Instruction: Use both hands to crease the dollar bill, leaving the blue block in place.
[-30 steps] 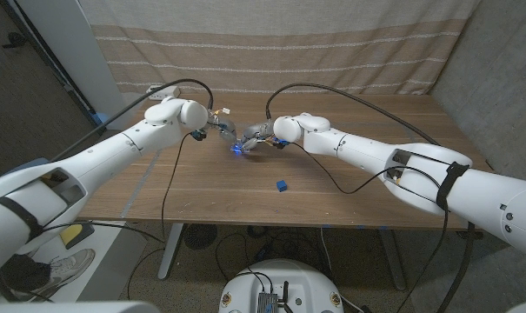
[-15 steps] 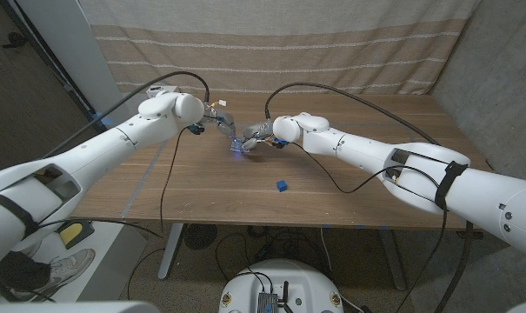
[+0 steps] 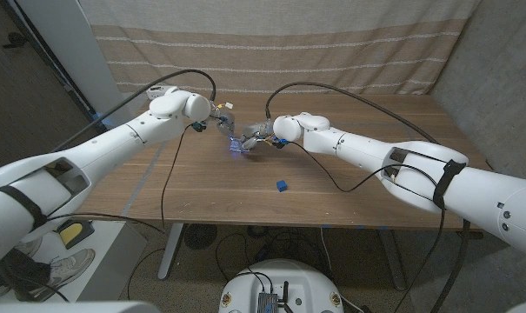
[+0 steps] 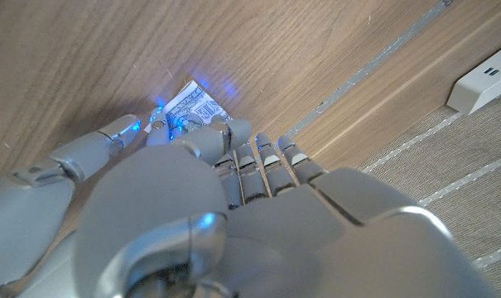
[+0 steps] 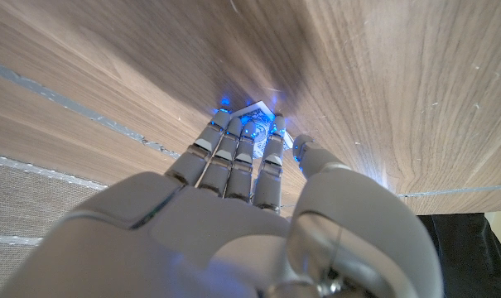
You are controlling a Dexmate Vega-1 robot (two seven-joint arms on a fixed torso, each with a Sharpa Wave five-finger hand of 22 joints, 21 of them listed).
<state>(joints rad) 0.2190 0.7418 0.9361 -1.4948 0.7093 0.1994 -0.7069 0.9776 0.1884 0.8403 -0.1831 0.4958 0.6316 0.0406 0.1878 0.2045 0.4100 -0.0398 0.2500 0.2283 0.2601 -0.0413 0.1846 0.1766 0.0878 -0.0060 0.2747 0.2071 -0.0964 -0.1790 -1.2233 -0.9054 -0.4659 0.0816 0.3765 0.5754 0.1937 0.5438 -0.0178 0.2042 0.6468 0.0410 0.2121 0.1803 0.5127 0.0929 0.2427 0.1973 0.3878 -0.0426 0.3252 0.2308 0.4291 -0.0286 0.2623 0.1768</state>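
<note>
The dollar bill (image 3: 237, 144) is a small folded piece near the middle of the wooden table, lit by a blue glow. My left hand (image 3: 223, 121) reaches it from the left and my right hand (image 3: 256, 134) from the right, fingertips meeting over it. In the left wrist view a corner of the bill (image 4: 195, 107) sticks out between the thumb and fingers of my left hand (image 4: 192, 207). In the right wrist view my right hand (image 5: 242, 207) has its fingertips on the bill (image 5: 262, 112), hiding most of it. The blue block (image 3: 282, 185) sits apart, nearer the front edge.
A white power strip (image 3: 163, 89) lies at the table's back left, also seen as the power strip (image 4: 484, 76) in the left wrist view. Black cables (image 3: 349, 97) run along both arms and over the table. A striped curtain hangs behind the table.
My left arm has swung inward and its hand has closed in a little on the bill. The right hand and the blue block have stayed where they were.
</note>
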